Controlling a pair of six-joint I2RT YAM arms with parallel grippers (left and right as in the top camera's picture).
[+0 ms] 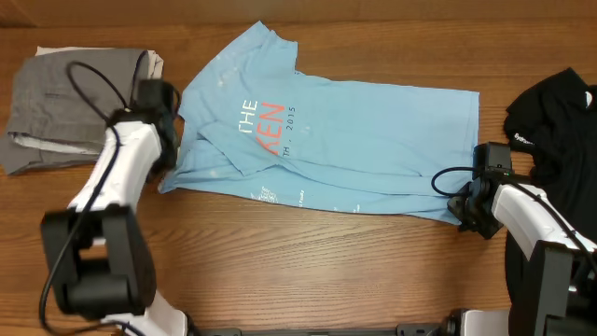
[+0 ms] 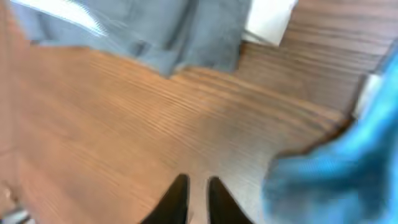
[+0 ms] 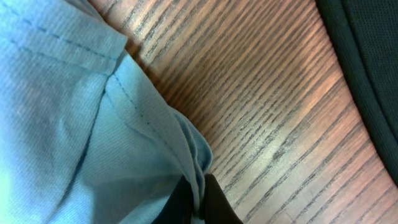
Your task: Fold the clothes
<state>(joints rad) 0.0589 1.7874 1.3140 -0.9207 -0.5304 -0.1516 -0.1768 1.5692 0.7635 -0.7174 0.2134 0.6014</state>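
Observation:
The clothes, a light blue T-shirt (image 1: 354, 131) with white and orange-red lettering, lie partly folded across the middle of the table. My left gripper (image 1: 168, 154) sits at the shirt's left edge. In the blurred left wrist view its fingers (image 2: 177, 199) stand almost together over bare wood with nothing between them, and the shirt (image 2: 336, 174) lies just to their right. My right gripper (image 1: 464, 210) is at the shirt's near right corner. The right wrist view shows it (image 3: 198, 199) shut on a bunched fold of the shirt's hem (image 3: 74, 124).
Folded grey trousers (image 1: 65, 103) lie at the far left, close behind the left arm, and show in the left wrist view (image 2: 168, 31). A black garment (image 1: 560, 121) lies at the far right, also at the right wrist view's edge (image 3: 373, 62). Bare wood runs along the table's front.

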